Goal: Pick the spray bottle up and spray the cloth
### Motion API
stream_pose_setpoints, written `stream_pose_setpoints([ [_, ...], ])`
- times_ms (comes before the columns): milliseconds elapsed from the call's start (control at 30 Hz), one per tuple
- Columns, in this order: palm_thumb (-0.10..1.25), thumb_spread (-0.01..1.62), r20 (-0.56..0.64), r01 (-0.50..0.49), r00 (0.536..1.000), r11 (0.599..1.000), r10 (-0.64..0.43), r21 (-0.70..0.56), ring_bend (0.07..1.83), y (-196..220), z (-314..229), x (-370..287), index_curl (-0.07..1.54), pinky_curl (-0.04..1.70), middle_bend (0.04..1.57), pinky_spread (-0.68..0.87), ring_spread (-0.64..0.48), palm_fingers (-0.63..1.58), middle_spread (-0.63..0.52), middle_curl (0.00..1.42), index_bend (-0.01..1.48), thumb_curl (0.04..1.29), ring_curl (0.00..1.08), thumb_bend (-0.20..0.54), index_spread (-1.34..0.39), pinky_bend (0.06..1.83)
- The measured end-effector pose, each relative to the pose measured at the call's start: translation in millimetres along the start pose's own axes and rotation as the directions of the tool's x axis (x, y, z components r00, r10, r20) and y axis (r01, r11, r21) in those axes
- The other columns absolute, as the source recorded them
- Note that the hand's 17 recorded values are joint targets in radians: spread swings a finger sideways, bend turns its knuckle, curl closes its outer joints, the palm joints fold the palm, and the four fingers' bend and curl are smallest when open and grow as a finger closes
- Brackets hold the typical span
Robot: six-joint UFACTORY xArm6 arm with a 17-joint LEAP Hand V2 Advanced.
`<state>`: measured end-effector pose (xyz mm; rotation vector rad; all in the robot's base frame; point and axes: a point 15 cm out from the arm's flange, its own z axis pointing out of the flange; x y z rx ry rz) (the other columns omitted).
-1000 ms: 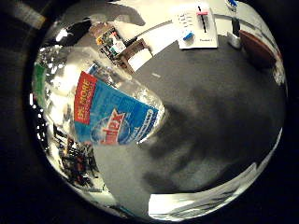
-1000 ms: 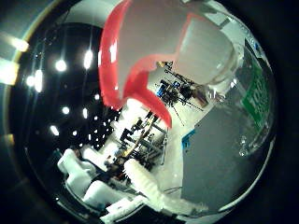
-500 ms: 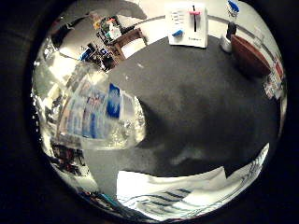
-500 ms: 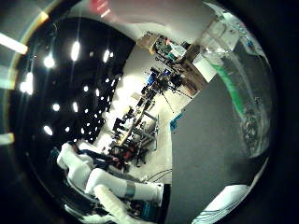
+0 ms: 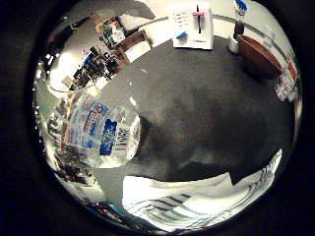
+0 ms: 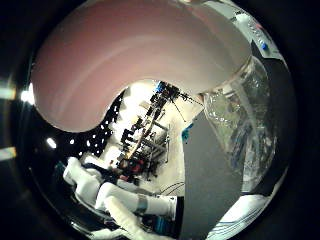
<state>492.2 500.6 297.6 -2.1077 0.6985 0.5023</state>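
Note:
The spray bottle (image 5: 101,132) is clear with a blue and white label and stands close to my palm over the dark grey table (image 5: 206,113). Its pale pink and white spray head (image 6: 130,60) fills much of the thumb side view, with the clear body (image 6: 240,125) below it. A white cloth with grey stripes (image 5: 197,201) lies on the table beside the bottle's base. White parts of my other arm (image 6: 120,200) show at the edge of the thumb side view; my right hand's hold on the bottle is hidden.
At the table's far side lie a white toaster with a black and red slider (image 5: 193,24), a brown bowl (image 5: 258,56) and a small container with a blue top (image 5: 238,22). Beyond the table are shelves and equipment (image 5: 113,39).
The whole picture has shifted, so the camera moved. The spray head, out of sight half a second ago, now fills the thumb side view. More of the cloth shows beside the bottle.

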Motion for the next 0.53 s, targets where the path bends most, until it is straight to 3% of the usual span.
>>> stream_pose_setpoints([
  [533,0.13,0.83,-0.198,0.065,0.977,0.996,-0.077,-0.069,0.21,-10.4,-72.2,3.3,0.28,0.25,0.16,0.62,0.33,-0.02,0.04,0.22,0.18,0.34,0.24,-0.034,-0.43,0.79],
])
